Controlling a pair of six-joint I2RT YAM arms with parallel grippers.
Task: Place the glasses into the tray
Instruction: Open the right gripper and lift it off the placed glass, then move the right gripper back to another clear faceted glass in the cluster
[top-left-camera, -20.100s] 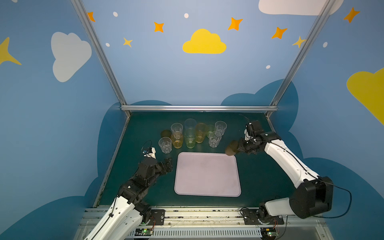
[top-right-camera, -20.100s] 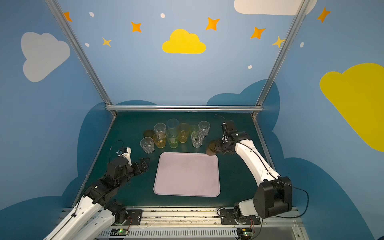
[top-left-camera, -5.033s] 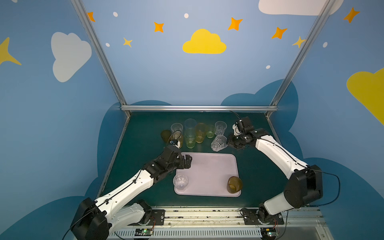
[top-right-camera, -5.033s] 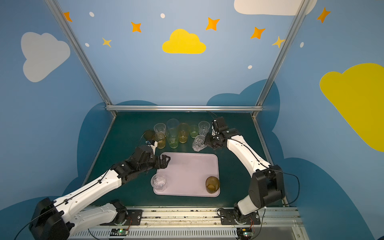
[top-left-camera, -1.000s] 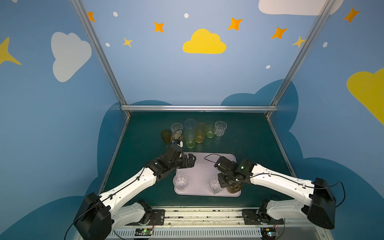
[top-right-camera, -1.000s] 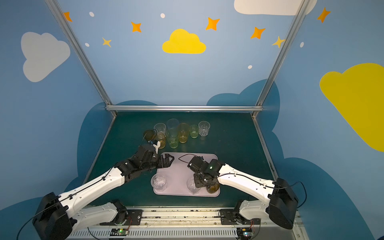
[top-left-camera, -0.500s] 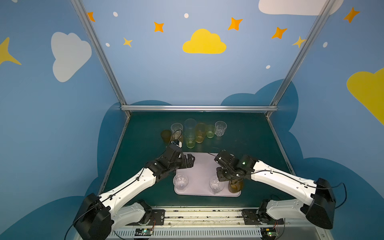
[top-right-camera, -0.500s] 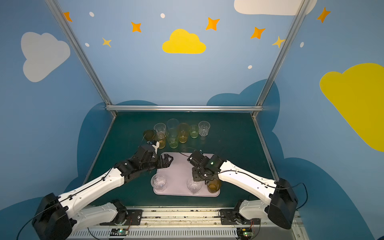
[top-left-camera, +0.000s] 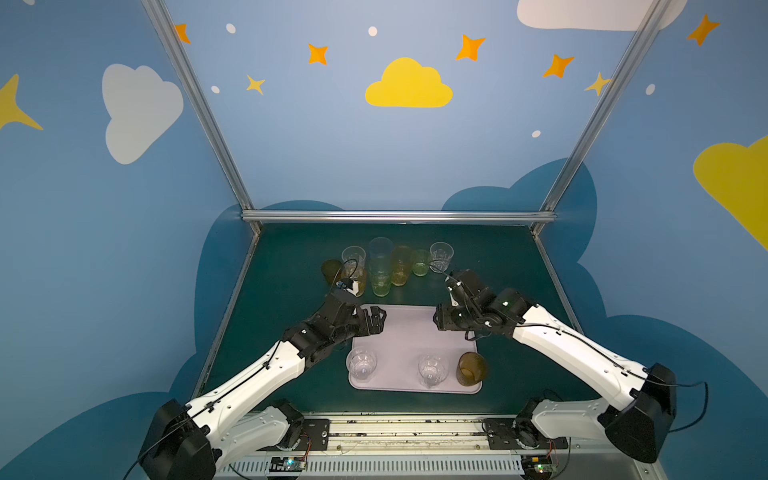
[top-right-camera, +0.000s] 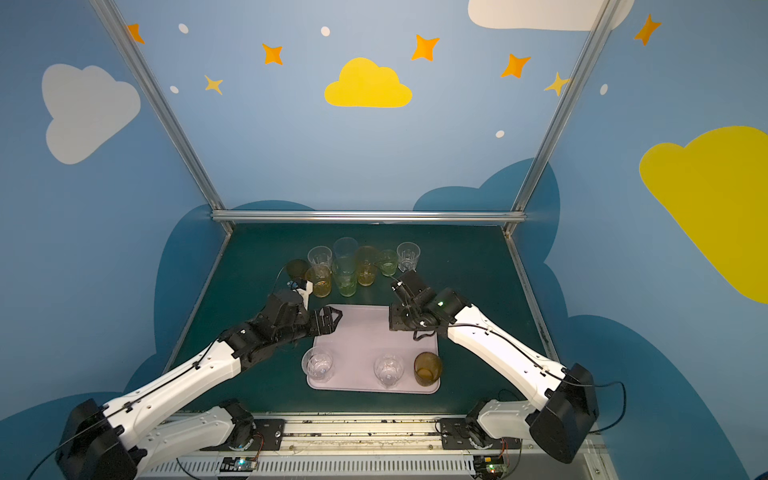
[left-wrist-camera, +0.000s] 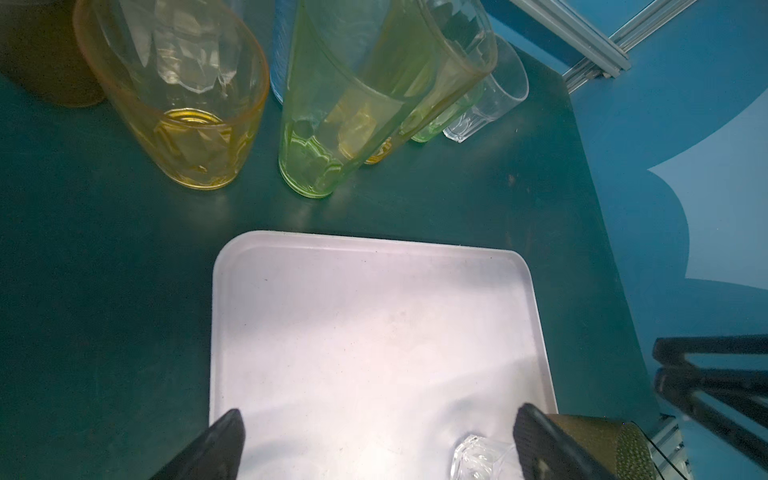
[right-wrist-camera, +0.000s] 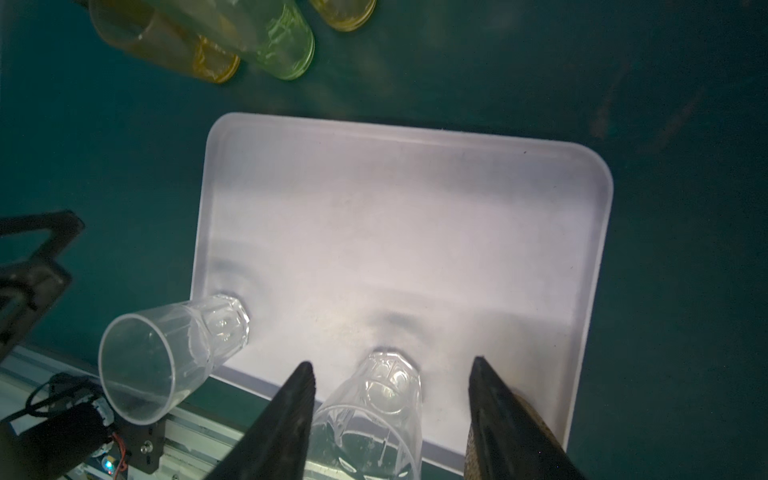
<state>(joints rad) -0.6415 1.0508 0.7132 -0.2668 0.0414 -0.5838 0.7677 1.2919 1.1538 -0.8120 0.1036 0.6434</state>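
Lying flat on the near middle of the dark green desk (top-left-camera: 498, 266): flat pale pink-lilac rectangular tray (top-left-camera: 411, 332). Standing upright along its near edge: short clear faceted glass (top-left-camera: 362, 363) at the near-left corner, second short clear faceted glass (top-left-camera: 433, 370) right of middle, short brown glass (top-left-camera: 471, 369) just beside it at the near-right corner. Crowding together on the desk just past the tray's far edge: cluster of eight clear, amber, green, blue and brown tumblers (top-left-camera: 382, 266). Hovering over the tray's far-left corner: left gripper (top-left-camera: 379, 321), jaws standing wide apart, gripping nothing. Hanging above the far-right corner: right gripper (top-left-camera: 439, 320), jaws apart, gripping nothing.
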